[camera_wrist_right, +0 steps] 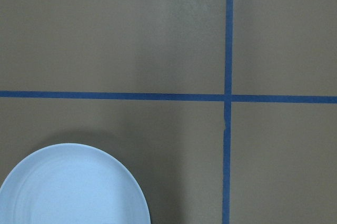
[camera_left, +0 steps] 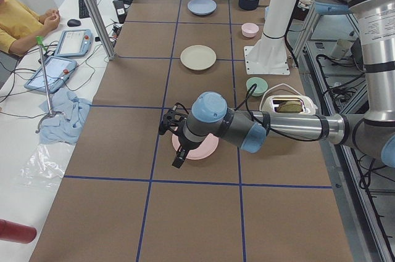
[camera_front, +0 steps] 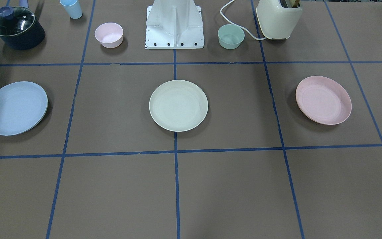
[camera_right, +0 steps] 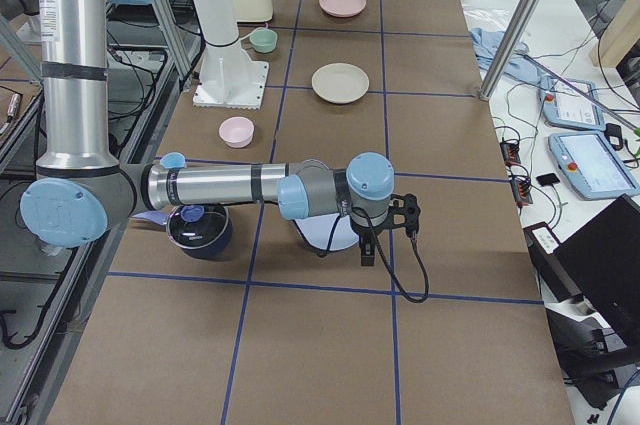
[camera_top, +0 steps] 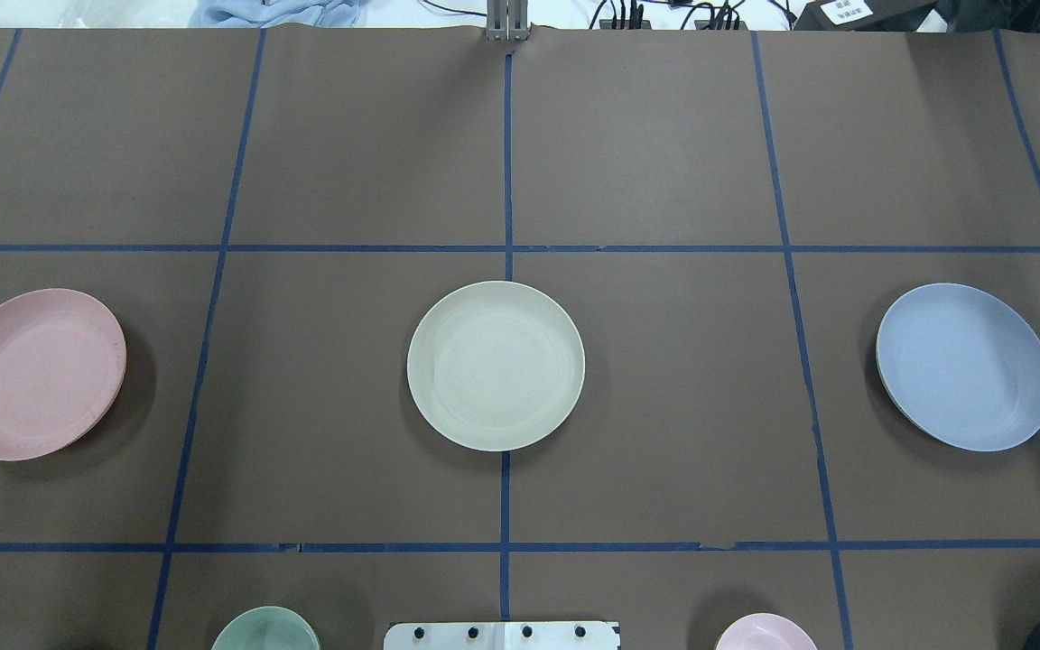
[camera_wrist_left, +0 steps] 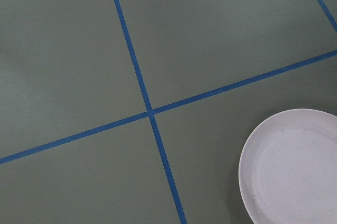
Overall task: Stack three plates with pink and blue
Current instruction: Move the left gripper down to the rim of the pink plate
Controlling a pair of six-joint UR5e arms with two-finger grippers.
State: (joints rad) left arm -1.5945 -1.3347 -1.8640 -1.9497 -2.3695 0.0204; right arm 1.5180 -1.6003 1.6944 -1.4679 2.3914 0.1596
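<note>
My left claw (camera_left: 173,140) hangs by the pink plate (camera_top: 32,373) and my right claw (camera_right: 386,229) by the blue plate (camera_top: 965,366). They are both open and holding nothing. The cream plate (camera_top: 496,365) sits between them on the counter (camera_top: 664,135). The plates look light, stiff and slippery, so I would pinch a rim.

Robotics lab — tape-gridded table (camera_front: 230,186), teach pendants (camera_right: 598,163), aluminium frame post (camera_left: 93,12) — seated operator (camera_left: 18,21) alongside.

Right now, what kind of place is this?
Probably a robotics lab test cell: a table papered brown and gridded with blue tape, the left arm reaching over it, and an operator beside teach pendants.
</note>
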